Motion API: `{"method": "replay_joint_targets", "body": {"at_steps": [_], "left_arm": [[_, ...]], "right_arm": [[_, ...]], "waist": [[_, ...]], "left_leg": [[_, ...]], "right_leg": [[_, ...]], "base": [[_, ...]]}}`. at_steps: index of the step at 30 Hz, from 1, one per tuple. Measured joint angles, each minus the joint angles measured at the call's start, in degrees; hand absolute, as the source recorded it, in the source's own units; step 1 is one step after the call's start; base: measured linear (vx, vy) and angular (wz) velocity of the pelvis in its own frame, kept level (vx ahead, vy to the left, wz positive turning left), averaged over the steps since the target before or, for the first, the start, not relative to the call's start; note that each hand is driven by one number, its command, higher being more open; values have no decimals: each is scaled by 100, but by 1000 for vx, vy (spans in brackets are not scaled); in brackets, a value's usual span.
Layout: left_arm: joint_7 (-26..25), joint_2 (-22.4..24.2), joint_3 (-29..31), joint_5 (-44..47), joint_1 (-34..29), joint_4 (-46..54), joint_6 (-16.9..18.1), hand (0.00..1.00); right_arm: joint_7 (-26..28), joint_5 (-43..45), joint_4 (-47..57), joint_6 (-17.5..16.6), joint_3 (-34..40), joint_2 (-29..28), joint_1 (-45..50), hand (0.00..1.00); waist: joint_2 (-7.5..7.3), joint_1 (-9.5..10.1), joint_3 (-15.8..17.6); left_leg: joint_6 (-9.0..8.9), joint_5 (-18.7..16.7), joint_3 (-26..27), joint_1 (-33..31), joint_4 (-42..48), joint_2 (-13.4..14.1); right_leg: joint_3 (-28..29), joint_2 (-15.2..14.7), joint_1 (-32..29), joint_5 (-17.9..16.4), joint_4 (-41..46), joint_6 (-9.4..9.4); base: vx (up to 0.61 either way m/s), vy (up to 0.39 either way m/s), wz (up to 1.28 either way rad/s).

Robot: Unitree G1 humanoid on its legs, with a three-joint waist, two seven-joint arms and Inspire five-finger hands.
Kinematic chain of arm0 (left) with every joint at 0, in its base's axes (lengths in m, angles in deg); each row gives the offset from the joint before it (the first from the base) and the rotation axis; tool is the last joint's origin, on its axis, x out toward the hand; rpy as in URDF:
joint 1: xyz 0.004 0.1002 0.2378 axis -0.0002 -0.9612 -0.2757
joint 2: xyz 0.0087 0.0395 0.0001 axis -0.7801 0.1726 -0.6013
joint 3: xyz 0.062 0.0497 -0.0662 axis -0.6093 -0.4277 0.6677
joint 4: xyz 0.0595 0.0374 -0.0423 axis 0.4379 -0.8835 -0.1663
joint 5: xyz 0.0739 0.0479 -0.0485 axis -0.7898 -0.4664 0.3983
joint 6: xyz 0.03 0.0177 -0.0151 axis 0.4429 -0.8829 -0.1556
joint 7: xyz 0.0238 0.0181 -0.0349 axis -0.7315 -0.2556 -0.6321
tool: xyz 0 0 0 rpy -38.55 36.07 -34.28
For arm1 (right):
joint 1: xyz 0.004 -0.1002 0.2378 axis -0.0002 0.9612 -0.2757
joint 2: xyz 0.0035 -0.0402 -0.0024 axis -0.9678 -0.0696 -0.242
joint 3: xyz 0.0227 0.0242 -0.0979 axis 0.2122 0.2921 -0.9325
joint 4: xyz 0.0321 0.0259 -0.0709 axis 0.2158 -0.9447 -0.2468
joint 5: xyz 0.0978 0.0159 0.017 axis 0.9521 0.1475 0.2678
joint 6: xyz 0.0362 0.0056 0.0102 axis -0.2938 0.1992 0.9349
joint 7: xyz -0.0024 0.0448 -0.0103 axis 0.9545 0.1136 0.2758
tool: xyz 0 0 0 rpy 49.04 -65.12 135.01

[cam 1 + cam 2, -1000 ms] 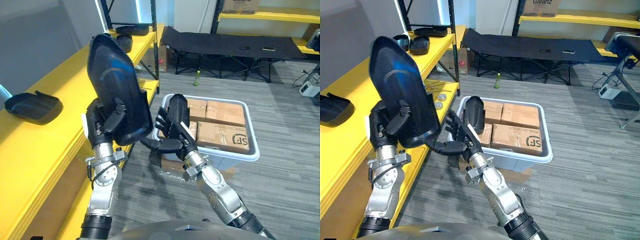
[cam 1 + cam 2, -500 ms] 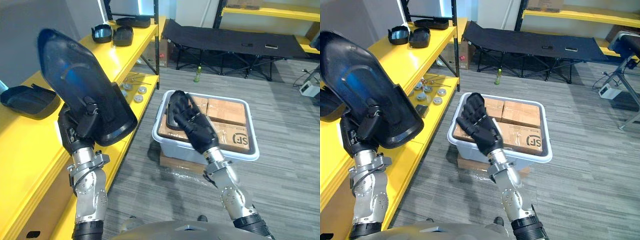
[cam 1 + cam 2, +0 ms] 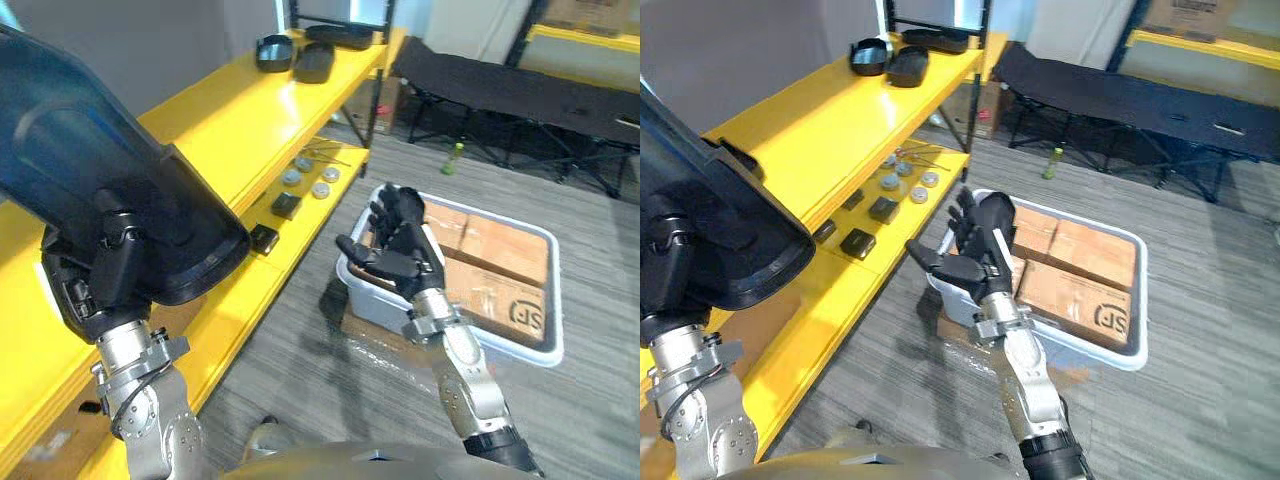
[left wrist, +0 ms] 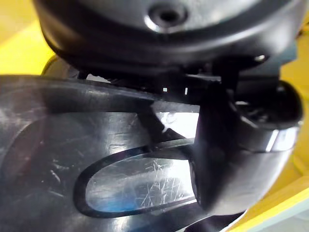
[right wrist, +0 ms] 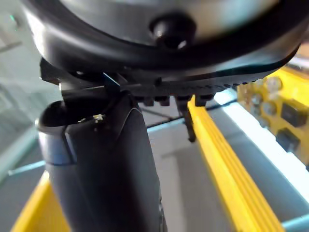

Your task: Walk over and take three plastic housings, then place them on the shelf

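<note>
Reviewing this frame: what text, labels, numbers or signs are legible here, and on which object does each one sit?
On the cardboard box in the white bin: a dark printed mark, turned sideways, that reads "SF".
On the carton on the far shelf: print, if any, too blurred to read.
On the black housing held in the left hand: no text or label.

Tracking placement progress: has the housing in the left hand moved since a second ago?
Yes. The plastic housing in the left hand has swung left, away from the white bin, which it nearly overlapped before, toward the yellow shelf.
</note>
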Motion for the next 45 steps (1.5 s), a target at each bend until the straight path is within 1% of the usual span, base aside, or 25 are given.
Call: {"method": "replay_joint_targets", "body": {"at_steps": [3,7,9,12,16,17,19,20,21,22,23,24,26,27,30,32,33,35,36,38,39,41,42,44,45], "left_arm": [[58,1,47,113,-217,53,-4,0],[155,0,6,156,-318,53,-109,0],[218,-1,-157,165,-328,52,-158,0],[446,-2,-413,246,-341,52,-158,0],[677,-31,-541,303,-341,53,-156,0],[687,-45,-634,351,-339,53,-157,0],[725,-93,-746,352,-331,50,-172,0],[811,-156,-840,376,-284,8,-187,0],[955,-236,-957,394,-203,-21,-228,0],[1035,-274,-1034,393,-132,-44,-233,0],[1140,-306,-1149,385,-27,-69,-234,0],[1274,-313,-1244,372,55,-55,-233,0],[1304,-314,-1289,374,123,-54,-233,0],[1276,-315,-1287,374,109,-61,-234,0],[1166,-317,-1295,386,76,-64,-233,0],[1141,-317,-1337,397,75,-100,-234,0],[1165,-317,-1362,434,74,-124,-233,0],[1189,-314,-1407,468,75,-188,-230,0],[1180,-310,-1402,505,55,-236,-230,0],[1141,-293,-1386,618,-51,-241,-207,0],[1096,-290,-1379,618,-116,-241,-148,0],[1062,-294,-1378,611,-134,-240,-94,0],[1051,-289,-1369,611,-116,-239,-88,0],[1020,-288,-1323,583,-98,-236,-88,0],[1017,-298,-1265,569,-76,-224,-90,0]], "right_arm": [[-23,17,-74,-2,-186,1,-225,100],[-52,40,-71,-3,-162,8,-262,100],[-56,35,-71,-3,-163,32,-229,100],[-163,14,-70,-3,-143,53,-215,100],[-138,49,-48,-3,-102,-9,-65,100],[-138,43,-7,-3,-109,-26,-23,100],[-148,19,51,-5,-106,-53,-19,100],[-150,18,80,-60,-100,-60,19,100],[-159,9,145,-109,-74,-46,74,100],[-168,-2,193,-140,-47,-42,115,100],[-177,-32,205,-239,-10,-36,176,100],[-176,-59,204,-307,8,-32,211,100],[-141,-239,204,-378,-14,-13,185,100],[-119,-235,204,-445,-51,0,193,100],[6,-234,204,-610,-119,25,192,100],[47,-227,240,-708,-94,103,200,100],[47,-226,284,-754,-83,208,206,100],[53,-220,288,-879,-50,284,206,100],[53,-202,288,-952,-59,277,192,100],[28,-188,289,-1008,-195,238,160,100],[-32,-186,289,-1041,-346,191,106,100],[-71,-144,289,-1102,-567,148,-45,100],[-153,-127,289,-1133,-690,119,-182,100],[-325,-152,288,-1184,-798,69,-337,100],[-500,-233,288,-1233,-797,-27,-440,100]], "waist": [[-30,173,36],[-77,153,90],[-95,154,113],[-32,149,143],[32,129,122],[28,124,119],[-9,-26,114],[-38,-161,107],[-58,-291,103],[-59,-356,104],[-59,-370,104],[-58,-335,104],[-63,-274,113],[-29,-279,127],[20,-316,125],[37,-408,134],[85,-515,134],[156,-497,172],[219,-441,208],[278,-323,249],[268,-307,299],[219,-307,361],[175,-297,396],[167,-232,423],[135,-144,460]], "left_leg": [[27,-15,-147,-21,101,-60],[150,-40,-63,-343,567,-162],[326,120,127,-410,503,-177],[336,396,139,-394,181,-179],[285,538,224,-378,-39,-184],[265,552,315,-378,-73,-197],[260,575,233,-406,-75,-303],[262,577,86,-435,-7,-420],[261,587,-138,-491,55,-554],[251,610,-283,-527,76,-614],[251,683,-396,-558,46,-656],[253,771,-394,-577,-23,-638],[224,814,-394,-618,-14,-627],[232,838,-380,-627,6,-602],[243,896,-177,-718,78,-468],[598,949,359,-866,64,-367],[714,984,755,-987,50,-245],[742,1023,1005,-1006,-97,-196],[719,1073,1135,-1013,-133,-169],[674,1132,1268,-1013,-69,-153],[654,1130,1361,-1048,113,-158],[503,963,1384,-1222,558,-193],[526,747,1384,-1375,954,-228],[527,380,1382,-1574,1573,-236],[577,10,1384,-1699,2104,-273]], "right_leg": [[-133,-85,36,-197,274,25],[-554,-136,261,-416,403,-6],[-745,-136,357,-497,399,-1],[-960,-126,424,-548,408,-1],[-900,-147,372,-552,421,-5],[-784,-215,246,-589,568,-10],[-453,-319,41,-940,1054,-51],[-22,-317,-63,-1251,1384,-127],[527,-298,-147,-1459,1666,-262],[790,-272,-168,-1513,1769,-295],[1001,-251,-191,-1536,1885,-278],[967,-217,-189,-1565,1873,-276],[917,-172,-73,-1638,1648,-147],[911,-123,-10,-1615,1553,-102],[846,9,-2,-1598,1503,-78],[674,23,-26,-1629,1525,-130],[490,23,-21,-1632,1535,-129],[360,-11,-37,-1641,1558,-140],[356,-36,-80,-1647,1606,-144],[445,-89,-139,-1684,1689,-137],[483,-150,-148,-1729,1789,-106],[482,-257,-168,-1846,1957,-72],[475,-329,-162,-1895,2030,-41],[476,-371,-82,-1938,2035,-8],[435,-437,68,-2012,2024,-34]], "base": [[34,12,31],[-4,10,64],[-21,-7,58],[-35,-27,51],[-22,17,7],[7,42,-5],[7,21,26],[-7,-31,79],[-8,-36,100],[-3,-36,105],[-16,-39,87],[-41,-70,67],[-51,-73,24],[-74,-58,7],[-108,-41,14],[-104,-13,49],[-102,-19,65],[-82,-7,52],[-53,15,19],[-28,29,-14],[8,36,-16],[25,58,0],[29,77,2],[73,141,-3],[121,209,1]]}}
